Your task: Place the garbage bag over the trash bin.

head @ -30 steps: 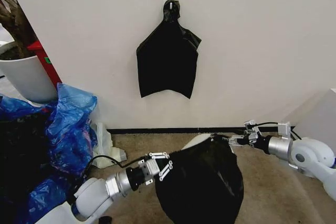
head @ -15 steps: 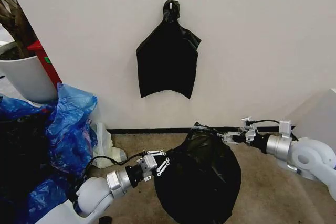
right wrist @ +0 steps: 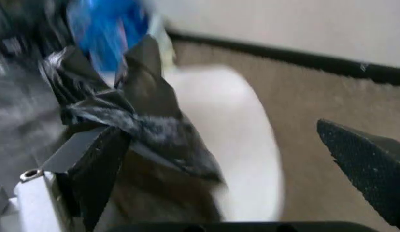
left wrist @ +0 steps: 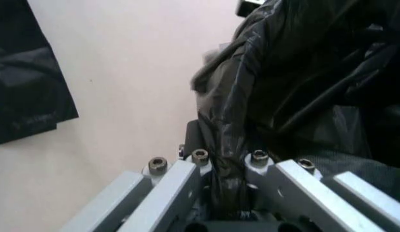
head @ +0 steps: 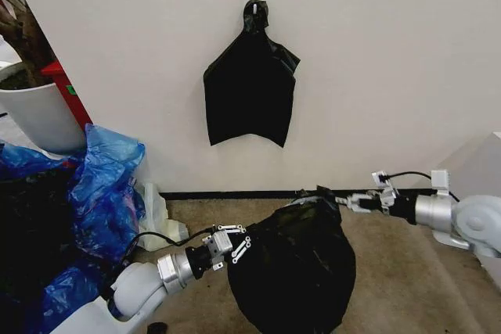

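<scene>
Head view: garbage bag (head: 293, 271) sits low centre of frame, draped over the trash bin (head: 295, 204), of which just a sliver of white rim peeks out at the bag's upper edge. Left gripper (head: 239, 246) comes in from lower left and is at the bag's left flank; left wrist view shows its jaws pinching a gathered fold of the black film (left wrist: 229, 159) between them. Right gripper (head: 350, 202) reaches in from the right edge of frame, tips at the bag's upper right corner. In the right wrist view its jaws are spread wide, with a crumpled flap of bag (right wrist: 132, 113) lying on one finger (right wrist: 90, 159) (draped, not clamped, as far as I can judge) and the white bin wall (right wrist: 242, 145) bare behind it. Key relation: the uncovered rim lies at the bag's top, on the wall side, toward the right gripper, so the right arm is nearer to it; the left arm anchors the opposite flank. Second black bag (head: 250, 84) hangs on the wall, upper centre, well apart.
</scene>
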`<state>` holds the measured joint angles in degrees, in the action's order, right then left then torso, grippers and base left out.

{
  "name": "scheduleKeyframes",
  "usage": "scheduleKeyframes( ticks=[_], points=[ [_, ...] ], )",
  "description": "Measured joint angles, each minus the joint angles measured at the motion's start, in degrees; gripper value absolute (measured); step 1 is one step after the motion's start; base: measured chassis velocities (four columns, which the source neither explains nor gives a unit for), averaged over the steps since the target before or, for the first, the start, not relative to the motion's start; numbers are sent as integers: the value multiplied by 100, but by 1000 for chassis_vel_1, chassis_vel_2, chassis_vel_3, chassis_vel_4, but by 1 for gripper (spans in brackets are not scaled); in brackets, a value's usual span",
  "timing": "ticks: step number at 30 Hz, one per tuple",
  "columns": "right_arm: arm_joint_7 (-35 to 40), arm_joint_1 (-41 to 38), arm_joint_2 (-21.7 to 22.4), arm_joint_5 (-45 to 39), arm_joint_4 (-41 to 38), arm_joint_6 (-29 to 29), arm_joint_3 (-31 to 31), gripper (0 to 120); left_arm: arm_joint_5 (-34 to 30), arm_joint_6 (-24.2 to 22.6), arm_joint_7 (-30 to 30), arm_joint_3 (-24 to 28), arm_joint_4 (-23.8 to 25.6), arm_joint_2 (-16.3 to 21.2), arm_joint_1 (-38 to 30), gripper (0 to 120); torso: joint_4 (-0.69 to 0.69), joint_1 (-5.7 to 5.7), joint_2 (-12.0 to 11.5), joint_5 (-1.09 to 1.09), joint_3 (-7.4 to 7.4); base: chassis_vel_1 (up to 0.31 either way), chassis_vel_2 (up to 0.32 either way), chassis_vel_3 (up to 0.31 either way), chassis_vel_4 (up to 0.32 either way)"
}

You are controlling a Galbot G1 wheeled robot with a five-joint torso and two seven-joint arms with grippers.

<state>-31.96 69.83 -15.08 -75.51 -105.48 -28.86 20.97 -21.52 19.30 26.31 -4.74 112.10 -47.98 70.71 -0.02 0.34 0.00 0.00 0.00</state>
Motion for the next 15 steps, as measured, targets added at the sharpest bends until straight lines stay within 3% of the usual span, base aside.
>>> scheduleKeyframes(
  ticks=[7, 12, 15],
  points=[
    [-509, 151, 46, 291, 547, 79, 106, 100, -202, -134, 79, -29, -5, -51, -7, 0, 0, 0, 0, 1, 0, 0, 0, 0, 0],
    [-850, 276, 44, 247, 577, 97, 257, 100, -293, -229, 74, -30, -16, -72, -16, 0, 1, 0, 0, 0, 0, 0, 0, 0, 0],
    [-681, 443, -23, 173, 479, 136, 441, 100, -405, -301, -25, -38, -17, -109, -19, 0, 2, 0, 0, -1, 0, 0, 0, 0, 0]
  ],
)
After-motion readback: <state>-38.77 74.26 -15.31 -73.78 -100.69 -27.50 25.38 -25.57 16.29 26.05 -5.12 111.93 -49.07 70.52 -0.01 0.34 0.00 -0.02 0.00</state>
